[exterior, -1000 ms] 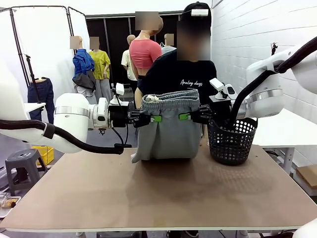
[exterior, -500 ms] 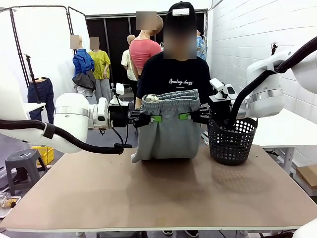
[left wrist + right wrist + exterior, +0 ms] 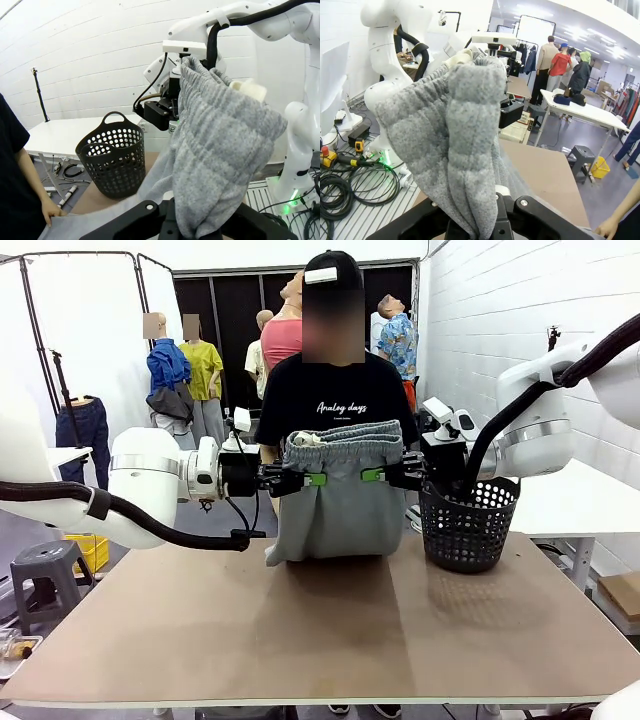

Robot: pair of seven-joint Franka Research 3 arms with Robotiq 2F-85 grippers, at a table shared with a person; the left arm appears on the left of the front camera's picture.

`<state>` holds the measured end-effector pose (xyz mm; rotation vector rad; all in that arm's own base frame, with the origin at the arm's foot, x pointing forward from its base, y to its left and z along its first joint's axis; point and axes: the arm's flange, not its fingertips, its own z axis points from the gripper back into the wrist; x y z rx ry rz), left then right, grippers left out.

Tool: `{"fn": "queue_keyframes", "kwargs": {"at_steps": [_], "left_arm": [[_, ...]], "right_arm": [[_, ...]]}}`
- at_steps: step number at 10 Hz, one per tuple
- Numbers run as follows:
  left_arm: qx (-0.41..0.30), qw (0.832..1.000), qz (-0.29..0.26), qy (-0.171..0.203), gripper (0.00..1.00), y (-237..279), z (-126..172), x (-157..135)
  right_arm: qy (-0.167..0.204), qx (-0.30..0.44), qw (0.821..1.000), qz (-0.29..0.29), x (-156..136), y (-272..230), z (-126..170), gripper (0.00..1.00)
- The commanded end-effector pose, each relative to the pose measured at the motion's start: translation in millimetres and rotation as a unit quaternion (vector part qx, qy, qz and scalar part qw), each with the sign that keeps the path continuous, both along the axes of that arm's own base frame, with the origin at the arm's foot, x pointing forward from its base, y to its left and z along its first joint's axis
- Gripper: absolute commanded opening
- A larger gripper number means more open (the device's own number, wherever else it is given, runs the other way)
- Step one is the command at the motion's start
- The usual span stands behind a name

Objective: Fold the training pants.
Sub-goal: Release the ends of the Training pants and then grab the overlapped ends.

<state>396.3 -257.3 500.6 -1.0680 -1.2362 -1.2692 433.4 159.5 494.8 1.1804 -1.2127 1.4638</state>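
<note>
Training pants [image 3: 335,510]: soft ribbed grey jersey with a gathered waistband. They hang as a rounded drape at the table's [image 3: 300,640] far edge, the lower end held by the person behind. Left gripper [image 3: 305,479] and right gripper [image 3: 380,475] are both clamped on the waistband ends. A black perforated plastic basket [image 3: 468,530] stands just beside them, toward the far right corner. Versus earlier: arms and pants unchanged, person [image 3: 330,400] behind now stands further left.

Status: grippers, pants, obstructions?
Left gripper, right gripper shut on light grey jersey training pants, waistband up, legs held by the person behind. Black perforated basket beside right gripper.
</note>
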Motion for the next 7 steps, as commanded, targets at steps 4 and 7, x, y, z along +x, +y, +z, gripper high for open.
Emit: {"fn": "queue_keyframes", "kwargs": {"at_steps": [4, 7], "left_arm": [[0.001, 1.000, 0.004, -0.005, 0.00, -0.8, 4.4, -1.6], [0.001, 1.000, 0.004, -0.005, 0.00, -0.8, 4.4, -1.6]], "right_arm": [[-0.002, 0.006, 1.000, 0.005, -2.5, -0.8, -0.4, 0.00], [-0.002, 0.006, 1.000, 0.005, -2.5, -0.8, -0.4, 0.00]]}}
